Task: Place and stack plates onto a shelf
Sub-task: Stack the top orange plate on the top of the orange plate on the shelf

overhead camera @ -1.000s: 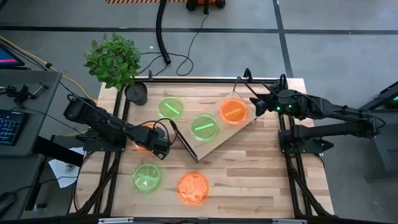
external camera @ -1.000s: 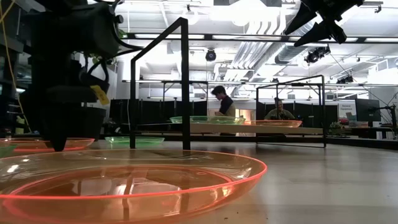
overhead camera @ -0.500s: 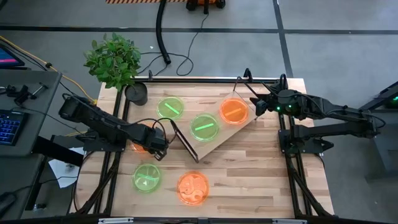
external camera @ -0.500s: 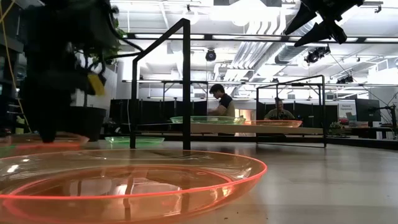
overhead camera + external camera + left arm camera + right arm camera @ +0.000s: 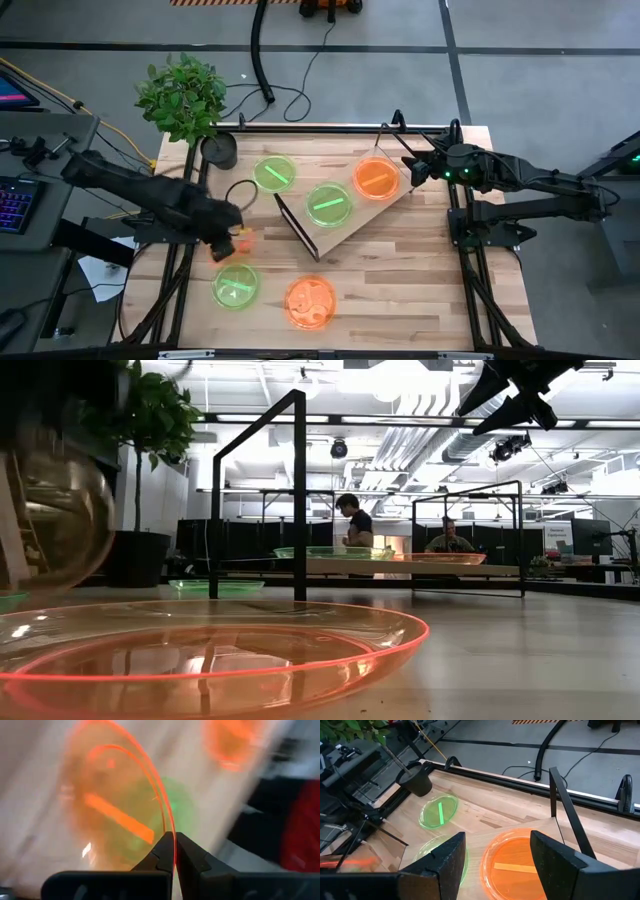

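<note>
My left gripper (image 5: 228,240) is shut on an orange plate (image 5: 115,815) over the table's left part; the low view shows that plate (image 5: 55,510) raised and tipped steeply. The shelf (image 5: 352,222) lies slantwise mid-table with a green plate (image 5: 328,204) and an orange plate (image 5: 376,178) resting flat on its board. More plates lie flat on the table: green (image 5: 274,173), green (image 5: 236,286) and orange (image 5: 310,300). My right gripper (image 5: 415,165) hangs open above the shelf's right end, touching nothing. My left gripper pinches the orange plate's rim (image 5: 174,847) between its two fingers (image 5: 162,855), which close edge-on over it. The fingers slant downward from the table's left side. The plate stands steeply tilted beyond the fingers and looks clear of the table.
A dark pot (image 5: 220,150) with a leafy plant (image 5: 182,95) stands at the far left corner. Black wire end frames (image 5: 296,490) rise at the shelf's ends. Bare wood lies at the near right (image 5: 420,290). People sit in the room beyond the table (image 5: 355,520).
My left gripper has shut on the rim of the orange plate that lay at the left, then risen and drawn back toward the table's left edge, tipping as it went. The plate has come off the table and turned from flat to steeply tilted.
</note>
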